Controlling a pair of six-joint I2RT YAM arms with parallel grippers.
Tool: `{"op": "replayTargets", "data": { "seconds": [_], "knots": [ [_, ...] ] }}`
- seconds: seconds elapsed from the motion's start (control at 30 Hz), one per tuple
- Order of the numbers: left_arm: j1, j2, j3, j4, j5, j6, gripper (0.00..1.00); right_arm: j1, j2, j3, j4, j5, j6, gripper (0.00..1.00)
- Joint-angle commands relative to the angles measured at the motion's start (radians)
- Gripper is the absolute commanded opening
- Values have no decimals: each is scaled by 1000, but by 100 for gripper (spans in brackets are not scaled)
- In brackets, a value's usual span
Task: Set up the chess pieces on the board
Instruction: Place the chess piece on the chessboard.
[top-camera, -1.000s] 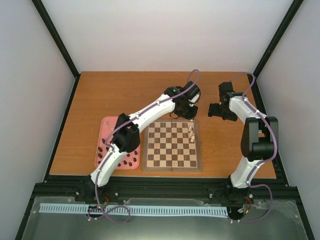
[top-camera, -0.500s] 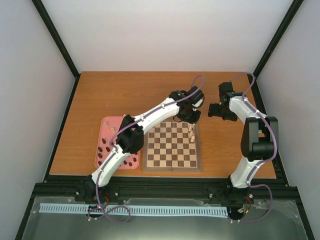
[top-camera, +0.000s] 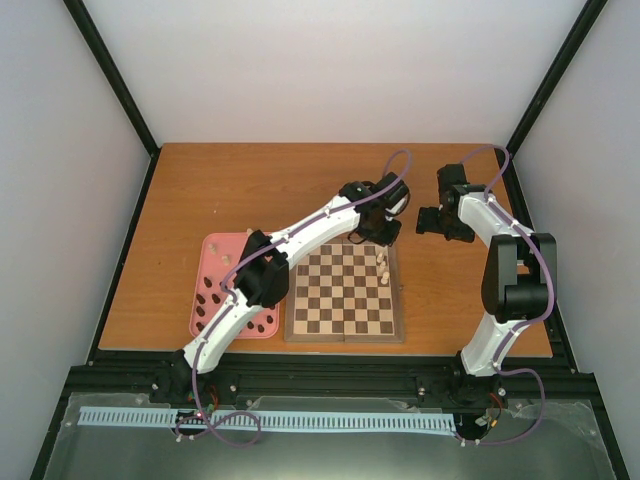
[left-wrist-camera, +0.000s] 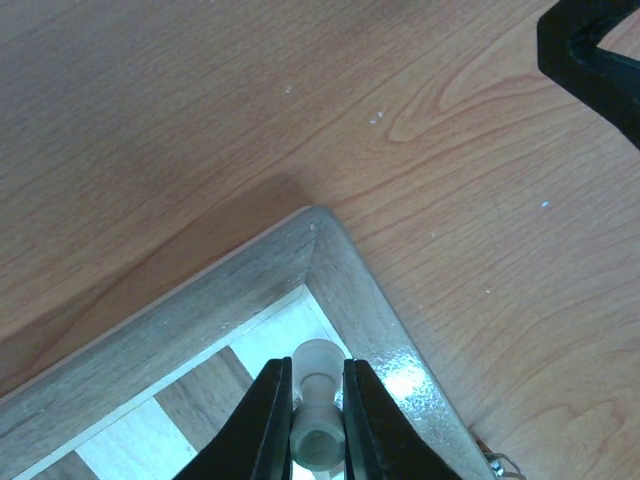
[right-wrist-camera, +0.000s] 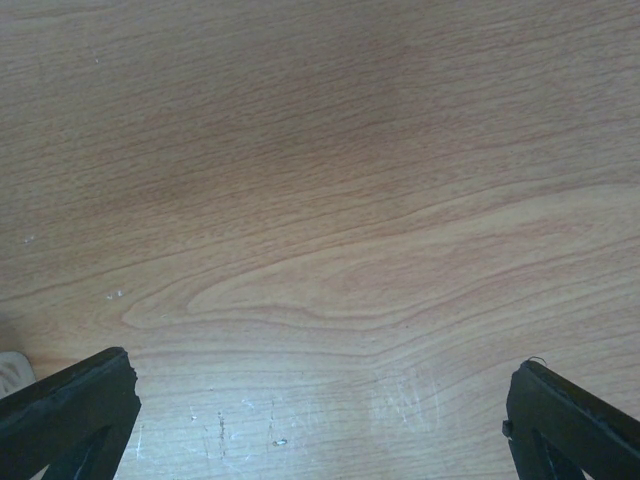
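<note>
Cream-white turned chess piece (left-wrist-camera: 317, 368) pinched in left gripper (left-wrist-camera: 316, 415), over corner of chequered wooden board (left-wrist-camera: 190, 312); right gripper (right-wrist-camera: 320, 410) wide apart, empty, above desk (right-wrist-camera: 320, 200).

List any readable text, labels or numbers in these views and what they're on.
None readable in any view. The board shows no rank or file markings, the pink tray no label. Any marking on the left arm or right arm is too small to tell. The wrist views show no print.
</note>
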Motion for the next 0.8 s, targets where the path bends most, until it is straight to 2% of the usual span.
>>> {"op": "replayTargets", "data": {
  "seconds": [0.0,0.77],
  "knots": [
    [2,18,32,-8,-34,23,8,1,7,10,8,18,-10,100],
    [4,50,7,-21,-44,32,9,1,7,-1,9,20,-14,100]
  ]
}}
